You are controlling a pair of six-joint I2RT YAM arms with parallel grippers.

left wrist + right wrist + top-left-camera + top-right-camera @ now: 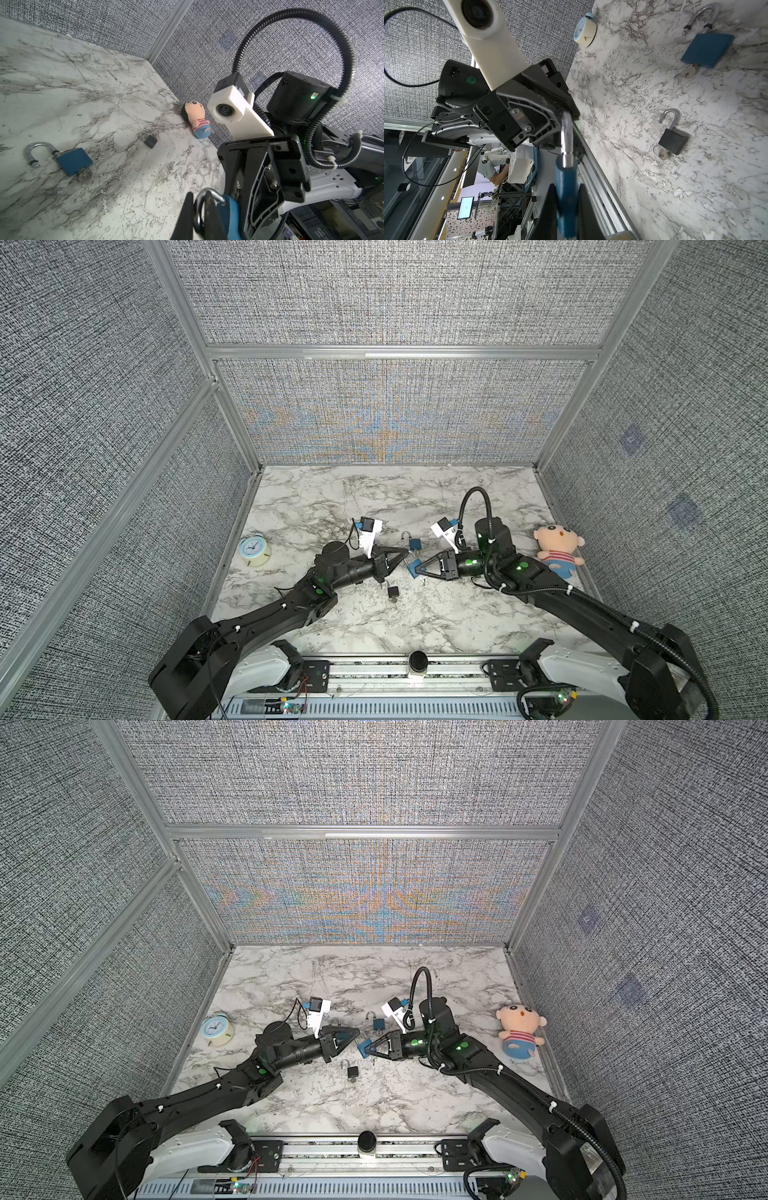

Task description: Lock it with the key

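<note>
1. first, nearest the base, we see a small black padlock [393, 591] lying flat on the veined marble table [316, 506]. its steel shackle is swung open and a key [663, 154] on a thin ring sits in its base.
2. just beyond, over the middle of the table, both grippers meet on a blue padlock [410, 565]. the right gripper [418, 569] has its jaws clamped on the flat blue body, and the left gripper [406, 552] is pinched tight on the rounded steel shackle [199, 205].
3. farther back, a second blue padlock [414, 544] lies flat with its shackle open and a second key [688, 71] in its base.
4. out at the sides we find a round pale clock [254, 549] on the left and a soft plush doll [559, 549] on the right.
5. last, woven grey wall panels [390, 414] in aluminium frames close the back.
</note>
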